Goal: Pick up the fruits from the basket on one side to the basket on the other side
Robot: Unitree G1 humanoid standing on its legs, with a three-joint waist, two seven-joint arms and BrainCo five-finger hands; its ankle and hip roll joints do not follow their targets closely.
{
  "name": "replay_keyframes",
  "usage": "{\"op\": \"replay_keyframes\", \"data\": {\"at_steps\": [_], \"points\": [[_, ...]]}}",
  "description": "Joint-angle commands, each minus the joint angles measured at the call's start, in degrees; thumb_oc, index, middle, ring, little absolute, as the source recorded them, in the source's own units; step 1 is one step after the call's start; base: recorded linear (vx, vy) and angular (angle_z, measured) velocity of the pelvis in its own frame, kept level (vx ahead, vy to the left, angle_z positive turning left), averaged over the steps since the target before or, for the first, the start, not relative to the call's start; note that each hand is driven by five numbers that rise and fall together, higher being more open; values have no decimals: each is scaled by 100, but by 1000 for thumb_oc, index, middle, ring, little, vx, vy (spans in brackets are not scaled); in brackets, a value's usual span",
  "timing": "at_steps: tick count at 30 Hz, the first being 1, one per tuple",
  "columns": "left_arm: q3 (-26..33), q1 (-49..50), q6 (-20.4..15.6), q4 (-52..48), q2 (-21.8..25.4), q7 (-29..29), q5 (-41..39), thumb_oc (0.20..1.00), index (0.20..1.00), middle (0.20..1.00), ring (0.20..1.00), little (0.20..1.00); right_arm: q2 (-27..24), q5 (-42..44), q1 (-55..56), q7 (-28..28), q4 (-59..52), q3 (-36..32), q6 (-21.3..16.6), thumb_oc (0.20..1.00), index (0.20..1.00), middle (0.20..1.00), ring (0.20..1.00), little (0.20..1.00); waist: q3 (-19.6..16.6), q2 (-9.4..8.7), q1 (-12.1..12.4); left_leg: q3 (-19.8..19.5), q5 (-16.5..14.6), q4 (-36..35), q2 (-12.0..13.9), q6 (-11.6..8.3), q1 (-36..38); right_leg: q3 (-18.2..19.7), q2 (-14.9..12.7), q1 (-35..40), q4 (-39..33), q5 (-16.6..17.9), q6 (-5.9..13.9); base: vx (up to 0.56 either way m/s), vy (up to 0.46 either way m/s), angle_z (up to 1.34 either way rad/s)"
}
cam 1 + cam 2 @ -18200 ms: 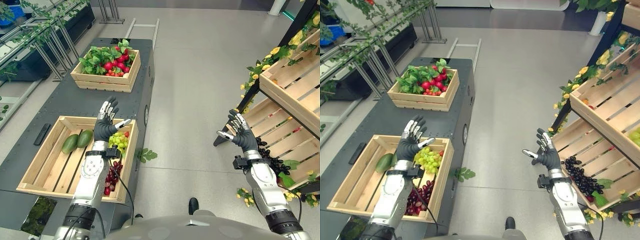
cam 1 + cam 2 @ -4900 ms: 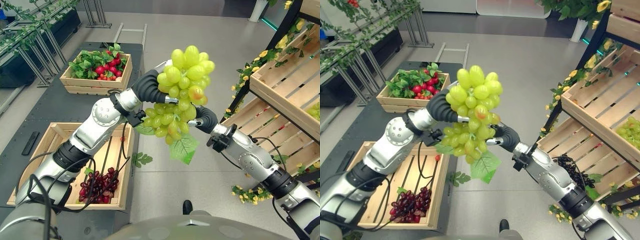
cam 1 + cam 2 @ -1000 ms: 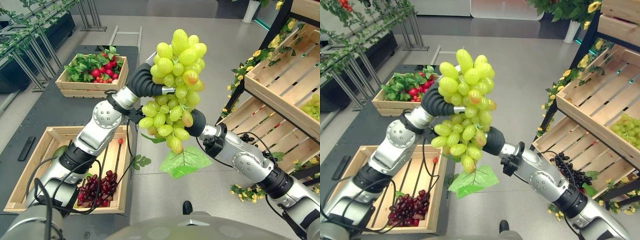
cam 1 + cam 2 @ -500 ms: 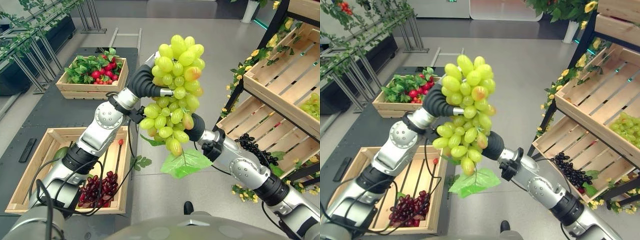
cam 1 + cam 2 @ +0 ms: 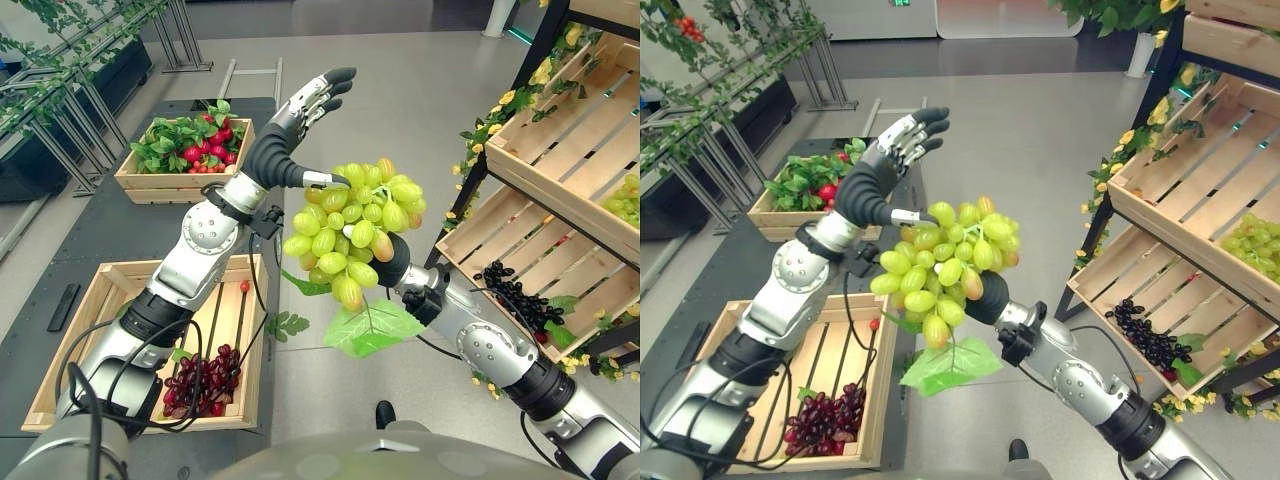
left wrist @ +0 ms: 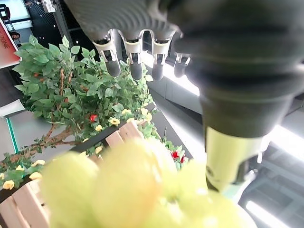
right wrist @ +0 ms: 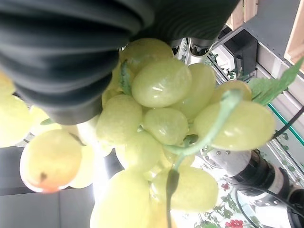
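Observation:
A big bunch of green grapes (image 5: 350,235) with a green leaf (image 5: 375,328) hangs in mid-air in front of me, between the table and the shelf. My right hand (image 5: 393,262) sits behind and under the bunch, curled into it; the grapes (image 7: 161,123) press right against its dark cover. My left hand (image 5: 290,125) is raised above the bunch, fingers straight and spread, its thumb close to the top grapes. The near wooden crate (image 5: 80,330) on the dark table holds dark red grapes (image 5: 200,380).
A second crate (image 5: 130,180) with radishes and green leaves stands further back on the table (image 5: 110,230). On the right, slanted wooden shelf crates (image 5: 560,150) hold black grapes (image 5: 515,300) and green grapes (image 5: 625,195), framed by yellow flowers. Bare grey floor lies between.
My left hand has let go of the bunch and lifted away with its fingers spread. The bunch has sunk and tipped to the right, now carried by the right hand alone.

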Motion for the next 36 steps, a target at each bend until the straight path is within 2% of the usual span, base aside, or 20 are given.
{"op": "replay_keyframes", "data": {"at_steps": [1, 12, 14, 19, 23, 25, 27, 30, 31, 33, 34, 36], "points": [[239, -144, -107, 251, 60, 156, 150, 1000, 1000, 1000, 1000, 1000, 337, 95, -172, 93, -585, -715, -632, 200, 200, 200, 200, 200, -49, -231, -57, -297, -55, 311, -167, 199, -285, -160, -166, 317, 435, -546, 346, 0, 0, 0], [614, 201, -181, 235, -41, 360, 156, 1000, 1000, 1000, 1000, 1000, 179, -705, -200, -228, -583, -1413, -1113, 200, 200, 200, 200, 200, -43, -262, -83, -266, -99, 348, -156, 221, -268, -120, -150, 318, 451, -564, 354, 0, 0, 0], [977, 542, -238, 226, -127, 506, -6, 1000, 1000, 1000, 1000, 1000, 207, -868, -73, -440, -519, -1703, -1314, 200, 200, 200, 200, 200, -37, -268, -99, -278, -104, 360, -142, 211, -287, -90, -134, 293, 453, -577, 337, 0, 0, 0], [1554, 1220, -342, 88, -429, 545, -381, 1000, 1000, 1000, 1000, 1000, 132, -1252, 36, -653, -528, -2106, -1515, 200, 200, 200, 200, 200, -22, -270, -134, -249, -117, 415, -101, 197, -322, 2, -71, 223, 471, -607, 289, -5, -14, -2], [1919, 1899, -349, -49, -752, 278, -889, 1000, 1000, 1000, 1000, 1000, 176, -1471, 90, -734, -508, -2472, -1649, 200, 200, 200, 200, 200, -24, -269, -190, -187, -215, 563, 44, 128, -288, 155, 81, 234, 492, -738, 187, 21, -104, -10], [2022, 2236, -335, -29, -864, 119, -976, 1000, 1000, 1000, 1000, 1000, 190, -1539, 213, -753, -504, -2736, -1723, 200, 200, 200, 200, 200, 1, -286, -231, -227, -246, 827, 189, 65, -352, 237, 243, 247, 578, -869, 43, 29, -177, -18], [2047, 2317, -320, -24, -917, 115, -1013, 1000, 1000, 1000, 1000, 1000, 197, -1573, 258, -758, -531, -2800, -1734, 200, 200, 200, 200, 200, 8, -292, -238, -274, -234, 992, 246, 35, -412, 258, 303, 259, 614, -905, -10, 0, -116, -8], [2128, 2549, -301, -35, -1016, 31, -1108, 1000, 1000, 1000, 1000, 1000, 179, -1757, 364, -845, -529, -3074, -1822, 200, 200, 200, 200, 200, 78, -368, -207, -557, 22, 1787, 352, -29, -647, 368, 450, 331, 667, -947, -171, 15, -146, -14], [2118, 2550, -309, -38, -1027, 39, -1122, 1000, 1000, 1000, 1000, 1000, 175, -1786, 322, -886, -483, -3102, -1875, 200, 200, 200, 200, 200, 163, -413, -161, -793, 151, 2230, 285, -60, -845, 415, 486, 339, 697, -931, -232, -50, -158, -23], [2172, 2591, -338, -140, -1046, 62, -1167, 1000, 1000, 1000, 1000, 1000, 197, -1811, 305, -933, -471, -3184, -1952, 200, 200, 200, 200, 200, 236, -517, -91, -1122, 432, 2564, 74, -53, -1090, 513, 490, 312, 717, -868, -296, -39, -75, -44], [2152, 2610, -346, -208, -1068, 100, -1151, 1000, 1000, 1000, 1000, 1000, 230, -1890, 257, -1021, -407, -3181, -1991, 200, 200, 200, 200, 200, 266, -559, 15, -1428, 305, 2493, -211, 21, -1224, 621, 488, 285, 766, -886, -285, 28, -21, -44], [2213, 2674, -373, -280, -1074, 134, -1142, 1000, 1000, 1000, 1000, 1000, 265, -1963, 112, -1099, -294, -3124, -2055, 200, 200, 200, 200, 200, 280, -631, 163, -1767, -57, 2166, -674, 173, -1453, 842, 500, 278, 833, -885, -226, 86, -7, -46]]}}
